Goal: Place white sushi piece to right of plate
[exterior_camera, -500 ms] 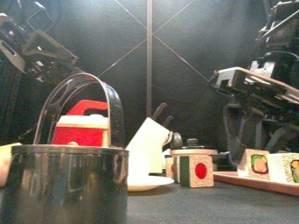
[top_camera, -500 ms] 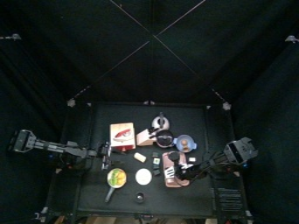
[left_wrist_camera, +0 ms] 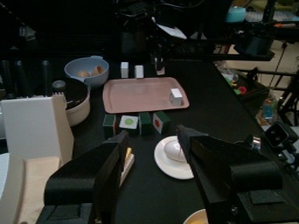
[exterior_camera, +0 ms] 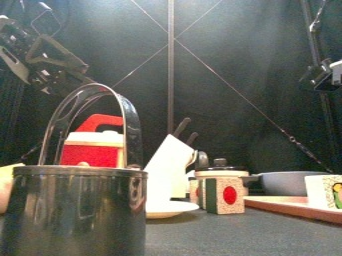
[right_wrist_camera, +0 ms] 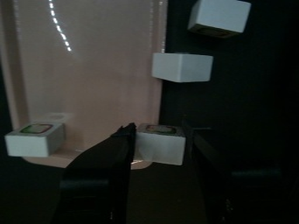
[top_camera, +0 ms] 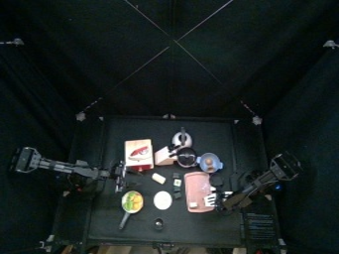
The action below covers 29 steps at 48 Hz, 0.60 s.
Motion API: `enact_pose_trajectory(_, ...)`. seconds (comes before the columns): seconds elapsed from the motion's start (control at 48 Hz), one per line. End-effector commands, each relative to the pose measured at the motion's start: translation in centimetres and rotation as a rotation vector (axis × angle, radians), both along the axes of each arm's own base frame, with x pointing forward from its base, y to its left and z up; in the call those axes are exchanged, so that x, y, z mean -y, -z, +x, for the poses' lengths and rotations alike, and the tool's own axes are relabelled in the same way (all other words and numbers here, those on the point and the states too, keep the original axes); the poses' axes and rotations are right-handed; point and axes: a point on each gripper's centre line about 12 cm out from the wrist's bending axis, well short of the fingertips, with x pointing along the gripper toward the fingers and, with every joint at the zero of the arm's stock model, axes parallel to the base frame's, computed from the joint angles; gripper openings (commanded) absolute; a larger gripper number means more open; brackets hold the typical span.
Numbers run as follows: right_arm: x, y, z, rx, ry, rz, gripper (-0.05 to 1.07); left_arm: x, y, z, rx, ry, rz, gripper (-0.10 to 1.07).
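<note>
A white sushi piece with a green top (right_wrist_camera: 160, 144) sits on a corner of the pink tray (right_wrist_camera: 82, 70). It also shows in the left wrist view (left_wrist_camera: 177, 93) and at the right of the front view (exterior_camera: 325, 190). My right gripper (right_wrist_camera: 162, 131) hangs over another white piece, just off the tray's edge, open, one jaw on each side; I cannot tell if they touch it. The white plate (top_camera: 163, 199) lies left of the tray (top_camera: 199, 189), with a pale round thing on it (left_wrist_camera: 173, 151). My left gripper (left_wrist_camera: 152, 140) is open and empty, resting at the table's left (top_camera: 119, 179).
Two plain white blocks (right_wrist_camera: 184, 66) (right_wrist_camera: 219, 16) lie on the table beside the tray. Another green-topped piece (right_wrist_camera: 35, 138) is beside the tray. Four sushi pieces (left_wrist_camera: 128, 122) (left_wrist_camera: 158, 122) stand between plate and tray. A white block stand (exterior_camera: 171, 165), blue bowl (left_wrist_camera: 87, 68) and metal pot (exterior_camera: 74, 210) are nearby.
My right arm has pulled back towards the right; in the front view it has mostly gone out of the picture. The left arm has not moved.
</note>
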Motion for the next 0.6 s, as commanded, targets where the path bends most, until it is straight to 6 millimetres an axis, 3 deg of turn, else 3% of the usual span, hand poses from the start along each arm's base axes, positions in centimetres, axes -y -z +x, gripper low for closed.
enact_pose_trajectory(0.0,0.3,0.0,-0.6,0.005,0.0,0.004,0.7,0.0,-0.4,0.2,0.014,0.001,-0.002,0.86)
enact_pose_trajectory(0.271,0.5,0.5,-0.4,0.052,-0.034,0.019,0.92,0.0,-0.4,0.3,0.011,0.001,-0.002,0.86)
enact_pose_trajectory(0.458,0.4,-0.3,0.1,0.087,-0.049,0.024,0.93,0.0,-0.3,0.2,0.005,0.001,0.0,0.86)
enact_pose_trajectory(0.583,0.2,-2.7,2.9,0.207,-0.144,-0.05,0.93,0.0,-0.3,0.2,0.005,0.001,-0.001,0.86)
